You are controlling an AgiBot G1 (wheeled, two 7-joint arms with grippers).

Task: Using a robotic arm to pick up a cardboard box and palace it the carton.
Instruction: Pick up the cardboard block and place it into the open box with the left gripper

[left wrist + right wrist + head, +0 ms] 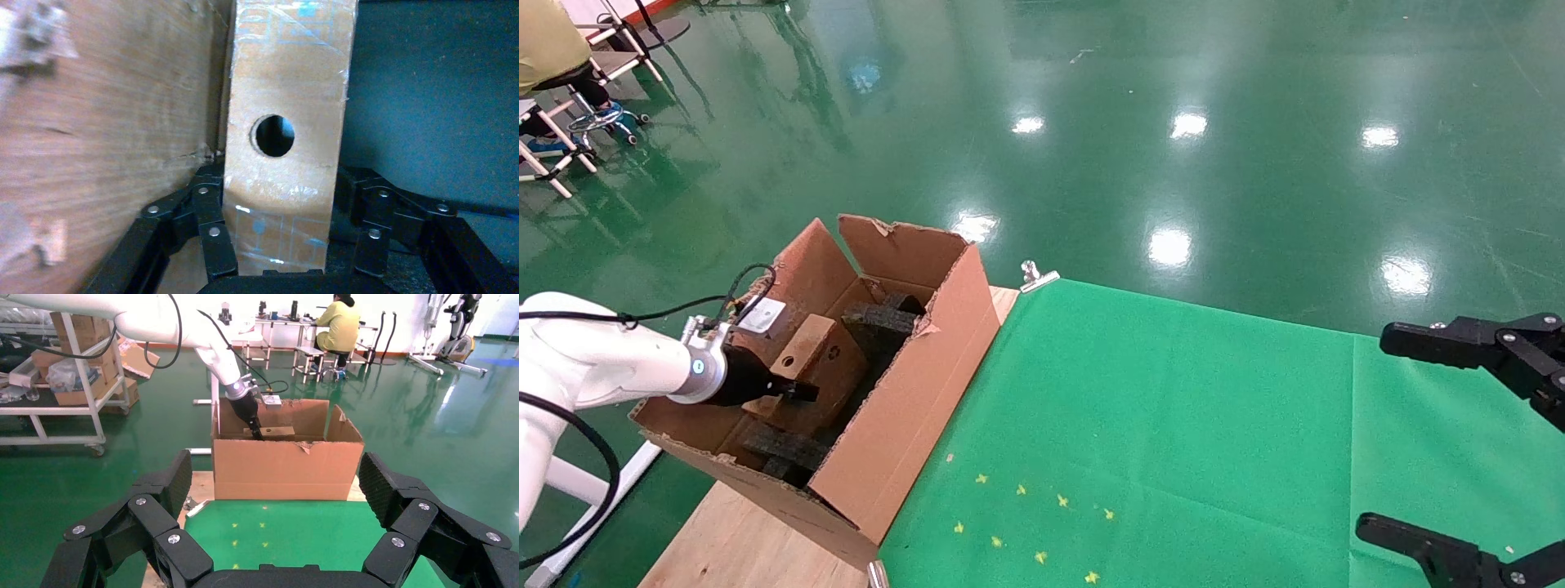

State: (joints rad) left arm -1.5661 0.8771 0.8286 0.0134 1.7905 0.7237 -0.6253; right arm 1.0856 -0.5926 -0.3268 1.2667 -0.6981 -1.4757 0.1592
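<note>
The small reddish-brown cardboard box (813, 359) with a round hole sits tilted inside the large brown carton (911, 384), beside black foam inserts (878, 322). My left gripper (793, 392), on the white arm, reaches into the carton and is opening around the box's near end. In the left wrist view the box (284, 79) stands between the black fingers (211, 242), with the carton wall on one side and dark foam (428, 92) on the other. The right wrist view shows the carton (284, 465) with the box (275, 431) near its rim. My right gripper (1406, 433) hangs open and empty over the green cloth.
The green cloth (1173, 425) covers the wooden table (731, 547) and bears several small yellow marks (1026, 523). A metal clip (1035, 276) holds the cloth's far corner. A person (341, 321) sits at a desk far behind, and a shelf cart (61, 386) stands off the table.
</note>
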